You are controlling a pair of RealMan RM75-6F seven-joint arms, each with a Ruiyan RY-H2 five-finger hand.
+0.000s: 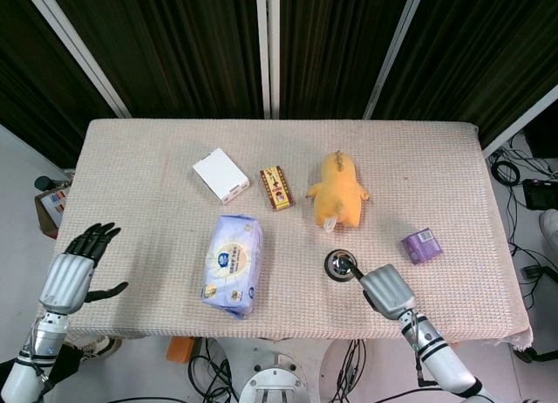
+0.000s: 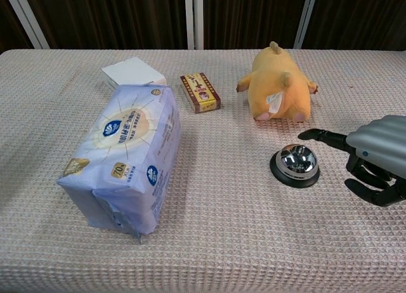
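Hovering just above the service bell [image 2: 295, 163], the right hand [image 2: 374, 158] stretches one finger [image 2: 322, 137] over the bell's dome while its other fingers curl in beneath the palm, grasping nothing. From the chest view the fingertip sits a little above and toward the far side of the chrome button, with a gap between them, so I judge it apart from the bell at this moment and not pressing. That pointing pose suits a push-button: a single extended finger can come down on the small knob without the rest of the hand knocking the black base.

The bell [image 1: 340, 264] stands upright on the table [image 1: 453, 167], at about 5 o'clock from the table's centre in the head view, with the right hand [image 1: 386, 290] just beside it at 4 o'clock. A yellow plush toy [image 1: 336, 189] lies at 12 o'clock from the bell, near but not touching. A small purple box [image 1: 421, 245] rests at 2 o'clock from the bell, apart from the hand.

A tissue pack [image 1: 232, 265] lies at 9 o'clock from the bell, well apart, with a white box [image 1: 221, 175] and a small patterned carton [image 1: 276, 187] further back toward 10 and 11 o'clock.

The left hand [image 1: 74, 270] hangs off the table's left edge, released, fingers spread, holding nothing and well away from everything.
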